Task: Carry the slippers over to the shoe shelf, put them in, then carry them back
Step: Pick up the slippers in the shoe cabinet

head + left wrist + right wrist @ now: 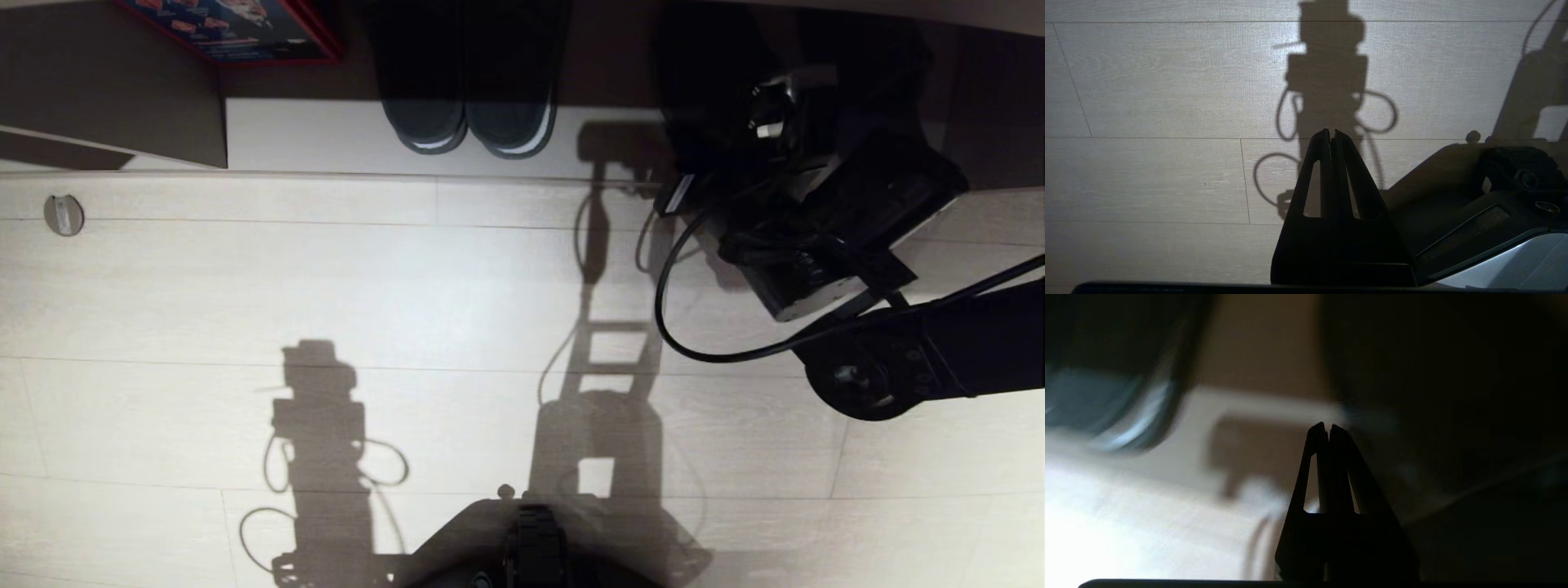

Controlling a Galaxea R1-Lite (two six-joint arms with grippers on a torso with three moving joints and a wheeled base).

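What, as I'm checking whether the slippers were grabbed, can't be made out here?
- Head view: the right arm and its own wrist, plus shadow in the shoe shelf, hide its fingers.
- Right wrist view: right gripper shut; the dark mass beside it is too blurred to name.
- Head view: pale-rimmed shoes cut off by the top edge.

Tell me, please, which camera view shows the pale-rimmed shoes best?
The head view: the shoes stand side by side on the shelf's pale base board, toes toward the robot. The right wrist view shows only a blurred pale-rimmed toe. The left wrist view shows none of them.
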